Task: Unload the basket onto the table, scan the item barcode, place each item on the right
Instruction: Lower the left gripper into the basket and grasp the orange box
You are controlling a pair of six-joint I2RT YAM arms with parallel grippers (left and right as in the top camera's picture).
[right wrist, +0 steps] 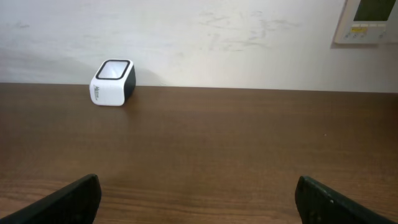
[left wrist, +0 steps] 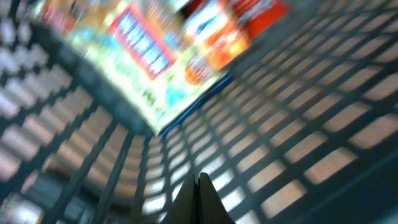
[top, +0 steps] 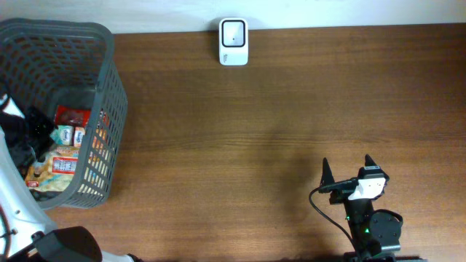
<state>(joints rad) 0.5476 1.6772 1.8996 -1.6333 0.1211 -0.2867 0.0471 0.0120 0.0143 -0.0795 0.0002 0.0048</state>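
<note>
1. Overhead:
   - The items to scan sit in the grey basket (top: 109,94) at the table's left end: a pile of snack packets (top: 67,138) in red and pale wrappers.
   - The left arm (top: 16,182) reaches down into the basket. Its gripper is lost in the dark clutter, so the jaws are unreadable from here.
   - The scanner (top: 234,42) stands at the far edge, well apart from the basket.
   - The right gripper (top: 347,163) sits at the near right, fingers spread, nothing between them.
   - There is wide bare table (top: 218,145) between basket and scanner. The only hurdle I see is lifting over the basket wall.

2. Left wrist (blurred):
   - The left gripper (left wrist: 199,193) has its fingers pressed together to a point, gripping nothing, over the basket mesh.
   - A flat colourful packet (left wrist: 146,62) lies just ahead of the tips.
   - My read is that it is light, thin crinkly film, slippery and easy to crush.
   - Pinch it by an edge or corner; the jaws need opening first.
   - No barcode is visible, so I can't tell which face carries it.
   - The mesh holes could snag the fingertips.

3. Right wrist:
   - The fingers stand wide apart at the bottom corners of the frame, empty.
   - The scanner (right wrist: 113,82) is ahead and to the left, near the wall (right wrist: 217,37), its pale, dark-rimmed window angled upward.
   - Open table all round it, so a packet can be presented from above.
</note>
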